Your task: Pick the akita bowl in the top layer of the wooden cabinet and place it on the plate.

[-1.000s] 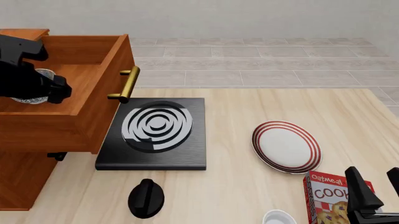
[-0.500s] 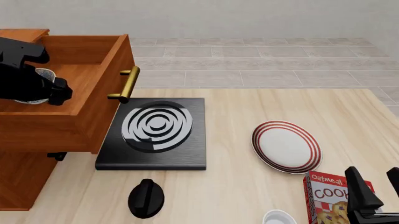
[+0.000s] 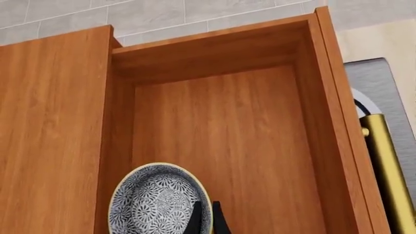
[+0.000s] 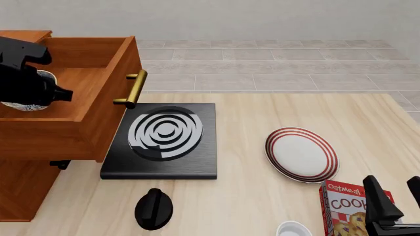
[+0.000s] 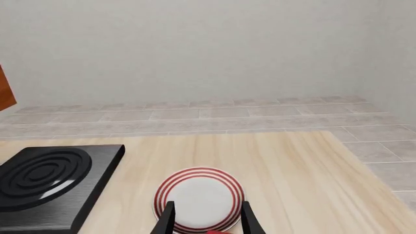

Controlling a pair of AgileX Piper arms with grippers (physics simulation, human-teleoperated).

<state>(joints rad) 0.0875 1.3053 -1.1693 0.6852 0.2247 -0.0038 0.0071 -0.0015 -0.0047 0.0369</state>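
Front view: the left hand (image 4: 29, 91) hangs in the pulled-out top layer (image 4: 98, 113) of the wooden cabinet (image 4: 23, 189), hiding most of the akita bowl (image 4: 19, 105).

Left wrist view: thin fingertips (image 3: 217, 222) clamp the speckled bowl's pale rim.

Right wrist view: the right hand (image 5: 206, 219) gapes near the red-ringed plate (image 5: 198, 195) on the pale wood-grain counter (image 5: 293, 165).

The front view is fixed above the worktop's (image 4: 262, 196) near edge, facing forward and down; it covers the wooden cabinet (image 4: 39, 137), the stove (image 4: 164, 142) and the plate (image 4: 302, 155). The left wrist view sits close over the open top layer (image 3: 227, 146), looking down into it, with the akita bowl (image 3: 159, 200) near the lens. The right wrist view sits low, facing across the worktop toward the far wall. It shares the plate (image 5: 200, 197) and stove (image 5: 46, 175) with the front view.
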